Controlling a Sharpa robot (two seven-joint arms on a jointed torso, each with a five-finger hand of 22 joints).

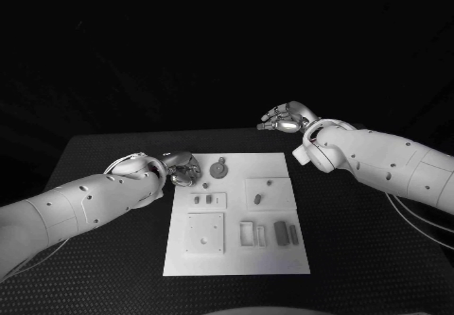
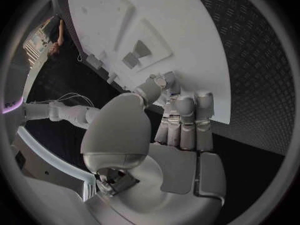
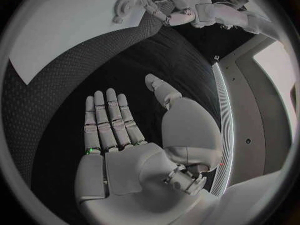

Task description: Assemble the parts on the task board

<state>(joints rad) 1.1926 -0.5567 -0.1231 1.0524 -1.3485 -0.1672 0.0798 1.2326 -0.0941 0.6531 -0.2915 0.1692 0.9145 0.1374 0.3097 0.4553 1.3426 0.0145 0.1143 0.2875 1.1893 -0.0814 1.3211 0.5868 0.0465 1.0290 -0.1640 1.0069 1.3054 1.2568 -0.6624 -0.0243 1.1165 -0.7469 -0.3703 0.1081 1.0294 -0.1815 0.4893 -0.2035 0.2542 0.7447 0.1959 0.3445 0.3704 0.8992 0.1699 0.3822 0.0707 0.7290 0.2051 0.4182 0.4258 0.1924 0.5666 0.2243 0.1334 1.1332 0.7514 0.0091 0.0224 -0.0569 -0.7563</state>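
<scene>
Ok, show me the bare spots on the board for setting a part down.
On the task board, the near strip below the square plate and slots is bare, as is the far right corner beyond the small block. The far left corner is crowded: the left hand hangs beside the gear.

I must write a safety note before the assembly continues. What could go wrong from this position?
1. The left hand works at the task board's far left corner beside the round gear-like part; it might knock it.
2. The right hand hovers open off the board, so probably nothing steadies the board if pushed.
</scene>
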